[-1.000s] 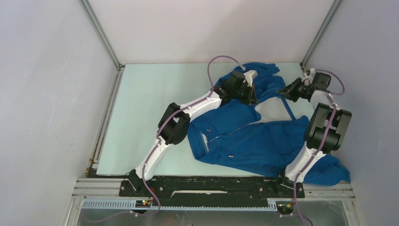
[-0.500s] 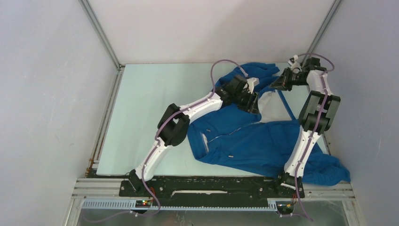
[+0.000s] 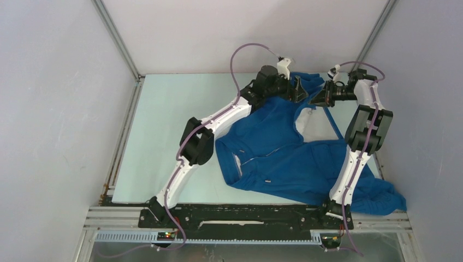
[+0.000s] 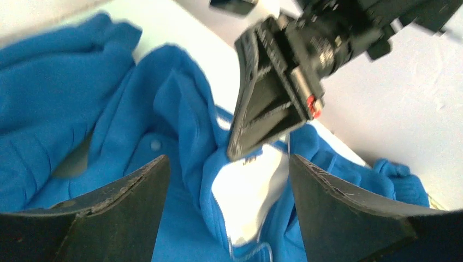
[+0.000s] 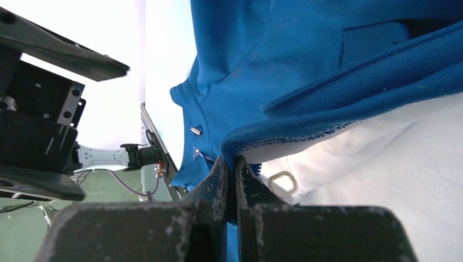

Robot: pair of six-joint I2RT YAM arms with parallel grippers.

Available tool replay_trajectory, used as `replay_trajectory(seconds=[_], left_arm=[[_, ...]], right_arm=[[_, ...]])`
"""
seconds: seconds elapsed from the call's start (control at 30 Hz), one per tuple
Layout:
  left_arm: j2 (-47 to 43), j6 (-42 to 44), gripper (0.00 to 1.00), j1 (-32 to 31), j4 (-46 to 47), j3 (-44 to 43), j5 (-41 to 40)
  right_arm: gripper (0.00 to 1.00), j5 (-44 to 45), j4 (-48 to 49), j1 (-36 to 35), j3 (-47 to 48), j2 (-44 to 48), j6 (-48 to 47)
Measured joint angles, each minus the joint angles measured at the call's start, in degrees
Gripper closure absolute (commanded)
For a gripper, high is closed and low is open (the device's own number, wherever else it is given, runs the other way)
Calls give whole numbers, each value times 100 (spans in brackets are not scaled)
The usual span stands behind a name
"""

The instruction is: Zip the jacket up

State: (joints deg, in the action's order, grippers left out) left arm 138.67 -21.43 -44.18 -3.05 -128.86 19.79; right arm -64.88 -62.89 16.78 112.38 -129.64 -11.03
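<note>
The blue jacket [image 3: 284, 158] lies spread on the table, its front open and pale lining [image 3: 316, 123] showing near the collar. My right gripper [image 3: 318, 98] is shut on the jacket's blue front edge [image 5: 256, 143] beside the lining, holding it a little off the table. The pinch shows in the right wrist view, where the right gripper [image 5: 230, 161] has a small metal ring [image 5: 282, 183] just beside it. My left gripper [image 3: 297, 87] hangs open above the collar with nothing between its fingers [image 4: 125, 191]. It faces the right gripper [image 4: 236, 152] at close range.
Pale green table [image 3: 174, 125] stretches to the left of the jacket. White walls with metal corner posts [image 3: 117, 41] close in the back and sides. One sleeve [image 3: 385, 199] bunches at the front right by the right arm's base. A black rail [image 3: 245, 218] runs along the near edge.
My left gripper has opened, let go of the jacket and risen toward the back. My right gripper, still shut on the edge, has swung left and back, close to the left gripper.
</note>
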Motion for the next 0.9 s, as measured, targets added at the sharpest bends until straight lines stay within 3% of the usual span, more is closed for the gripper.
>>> replay_trajectory(seconds=[0.17, 0.37, 0.63, 0.9], left_arm=[[321, -81, 21, 17, 638, -339, 280], [629, -105, 18, 17, 774, -339, 767], [901, -162, 40, 50, 815, -339, 1215], [1016, -140, 46, 50, 625, -463, 1185]], right_arm=[[100, -138, -35, -22, 0, 0, -17], [100, -260, -24, -37, 0, 0, 4], [100, -282, -13, -55, 0, 0, 7], [100, -304, -13, -59, 0, 0, 4]])
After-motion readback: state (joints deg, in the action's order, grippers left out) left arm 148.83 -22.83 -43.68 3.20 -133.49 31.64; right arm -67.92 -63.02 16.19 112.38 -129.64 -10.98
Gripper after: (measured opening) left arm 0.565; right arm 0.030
